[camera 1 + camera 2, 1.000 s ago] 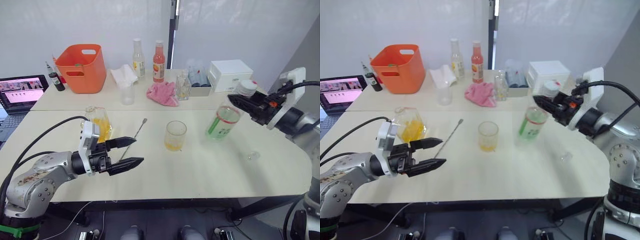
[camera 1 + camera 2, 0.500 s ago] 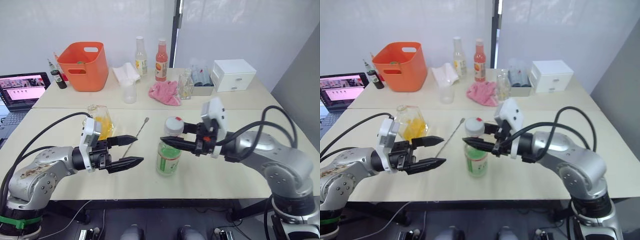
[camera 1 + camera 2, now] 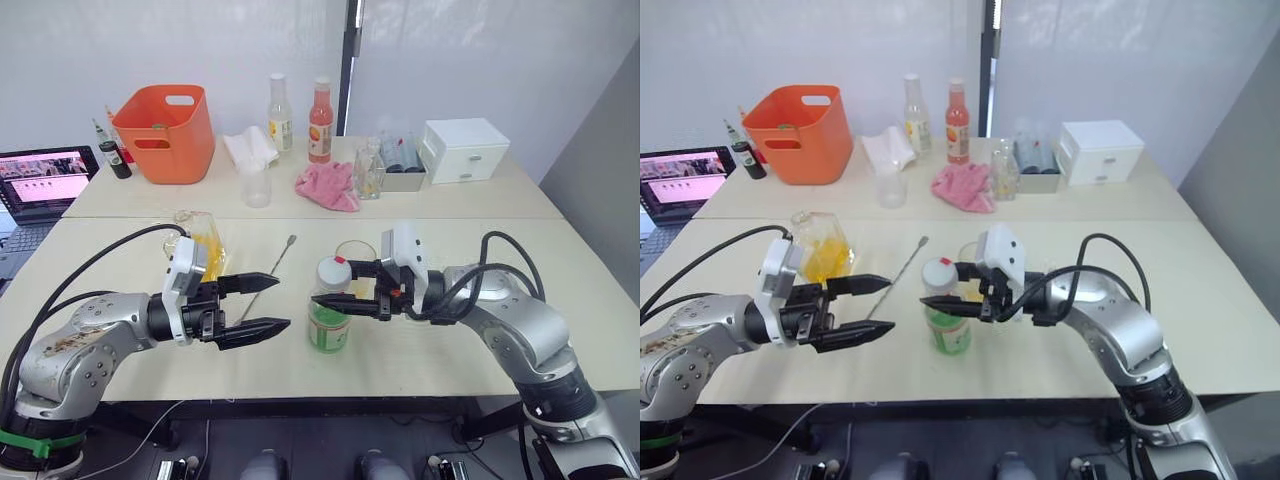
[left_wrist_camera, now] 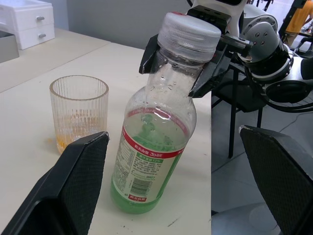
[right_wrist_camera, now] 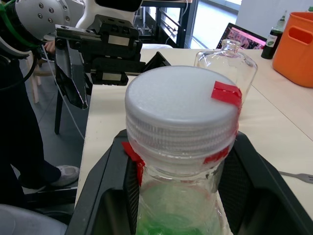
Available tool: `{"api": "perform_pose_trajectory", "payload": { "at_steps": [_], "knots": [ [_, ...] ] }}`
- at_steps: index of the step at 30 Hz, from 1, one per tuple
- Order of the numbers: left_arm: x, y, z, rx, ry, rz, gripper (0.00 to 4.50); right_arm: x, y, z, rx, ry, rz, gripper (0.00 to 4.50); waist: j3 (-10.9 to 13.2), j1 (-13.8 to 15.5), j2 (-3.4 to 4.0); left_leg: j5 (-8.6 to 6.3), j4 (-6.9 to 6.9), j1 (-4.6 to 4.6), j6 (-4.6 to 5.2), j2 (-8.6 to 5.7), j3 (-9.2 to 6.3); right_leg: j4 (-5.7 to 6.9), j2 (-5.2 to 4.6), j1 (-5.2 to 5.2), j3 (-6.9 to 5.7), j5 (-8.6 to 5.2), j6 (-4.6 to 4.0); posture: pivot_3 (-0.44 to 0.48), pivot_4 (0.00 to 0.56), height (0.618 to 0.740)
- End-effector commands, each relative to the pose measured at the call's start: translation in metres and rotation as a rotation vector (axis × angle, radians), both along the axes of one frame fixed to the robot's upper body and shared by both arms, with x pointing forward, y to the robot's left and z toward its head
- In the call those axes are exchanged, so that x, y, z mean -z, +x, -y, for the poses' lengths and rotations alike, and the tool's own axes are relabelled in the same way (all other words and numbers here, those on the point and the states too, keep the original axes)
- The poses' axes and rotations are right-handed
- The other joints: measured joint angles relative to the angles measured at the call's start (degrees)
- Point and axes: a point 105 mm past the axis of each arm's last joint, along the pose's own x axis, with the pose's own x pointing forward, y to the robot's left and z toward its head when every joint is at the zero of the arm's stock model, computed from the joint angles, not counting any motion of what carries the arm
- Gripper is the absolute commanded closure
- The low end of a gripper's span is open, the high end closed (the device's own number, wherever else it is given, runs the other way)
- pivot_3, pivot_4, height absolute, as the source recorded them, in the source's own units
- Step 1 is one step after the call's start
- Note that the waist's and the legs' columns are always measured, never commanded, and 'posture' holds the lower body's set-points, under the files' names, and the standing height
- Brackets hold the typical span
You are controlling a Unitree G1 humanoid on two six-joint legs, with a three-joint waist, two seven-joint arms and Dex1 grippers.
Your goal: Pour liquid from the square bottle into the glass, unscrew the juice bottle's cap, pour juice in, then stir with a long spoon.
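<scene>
The juice bottle (image 3: 330, 322) stands on the table in front of the glass (image 3: 357, 262), its white cap (image 3: 333, 271) with a red band still on. My right gripper (image 3: 332, 286) is shut on the juice bottle's neck just under the cap (image 5: 183, 112). To its left my left gripper (image 3: 278, 302) hovers open and holds nothing, pointing at the bottle (image 4: 151, 161). A little orange liquid lies at the bottom of the glass (image 4: 78, 110). Behind the left gripper sits the square bottle (image 3: 200, 242). The long spoon (image 3: 273, 265) lies flat between the square bottle and the glass.
At the back stand an orange bin (image 3: 165, 130), two tall bottles (image 3: 320, 120), a small clear cup (image 3: 257, 185), a pink cloth (image 3: 328, 187) and a white drawer box (image 3: 460, 150). A laptop (image 3: 45, 180) sits at the far left.
My right arm has carried the juice bottle from the table's right side to the front centre, where it now stands before the glass. The left gripper has held still, open.
</scene>
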Motion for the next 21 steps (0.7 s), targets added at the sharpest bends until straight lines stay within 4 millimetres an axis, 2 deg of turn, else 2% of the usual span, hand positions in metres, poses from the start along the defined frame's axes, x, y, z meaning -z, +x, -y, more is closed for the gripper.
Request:
{"api": "perform_pose_trajectory", "payload": {
  "at_steps": [1, 2, 4, 9, 15, 20, 21],
  "knots": [
    [-0.010, -0.002, 0.000, 0.001, 0.013, 0.055, 0.00, 0.003, 0.003, 0.004, 0.030, -0.007, 0.003, 2.90, 0.00, 0.03, 0.00, 0.01, 0.00, 0.07, -0.01, 0.00, 0.00, 0.02, 0.00, 0.05, 0.01, 0.00, 0.00, 0.000, 0.150, 0.715],
    [-0.010, -0.002, 0.000, 0.001, 0.013, 0.055, 0.00, 0.003, 0.004, 0.005, 0.033, -0.005, -0.002, 2.90, 0.00, 0.03, 0.00, 0.01, 0.00, 0.14, -0.02, 0.00, 0.01, 0.05, 0.00, 0.10, 0.01, 0.00, -0.01, 0.000, 0.150, 0.715],
    [-0.009, -0.002, 0.000, 0.001, 0.013, 0.053, 0.00, 0.000, 0.006, 0.007, 0.044, 0.004, -0.016, 1.87, 0.00, 0.02, 0.00, 0.04, 0.01, 0.18, -0.06, 0.00, 0.02, 0.11, 0.00, 0.11, 0.01, -0.01, -0.01, 0.000, 0.150, 0.715],
    [-0.009, -0.001, 0.000, 0.004, 0.013, 0.052, 0.00, -0.005, 0.008, 0.011, 0.042, 0.004, -0.072, 0.22, 0.00, 0.01, -0.01, 0.07, 0.01, 0.17, -0.07, -0.01, 0.04, 0.15, 0.01, 0.06, 0.02, -0.01, -0.02, 0.000, 0.150, 0.715],
    [-0.010, 0.001, 0.001, 0.006, 0.013, 0.052, 0.00, -0.009, 0.015, 0.019, -0.035, -0.049, -0.116, 0.22, 0.01, 0.00, -0.02, 0.07, 0.01, 0.14, -0.07, -0.01, 0.03, 0.15, 0.00, 0.03, 0.02, -0.01, -0.02, 0.000, 0.150, 0.715],
    [-0.010, 0.002, 0.001, 0.006, 0.012, 0.056, 0.00, -0.013, 0.021, 0.016, -0.136, -0.087, -0.117, 0.22, 0.01, -0.03, -0.02, 0.07, 0.01, 0.17, -0.07, -0.01, 0.08, 0.14, 0.02, 0.05, 0.02, -0.01, -0.02, 0.000, 0.150, 0.715],
    [-0.011, 0.002, 0.001, 0.006, 0.012, 0.057, 0.00, -0.013, 0.023, 0.016, -0.150, -0.093, -0.114, 0.46, 0.01, -0.03, -0.02, 0.07, 0.00, 0.15, -0.07, -0.01, 0.09, 0.13, 0.02, 0.02, 0.02, -0.01, -0.02, 0.000, 0.150, 0.715]
  ]
}}
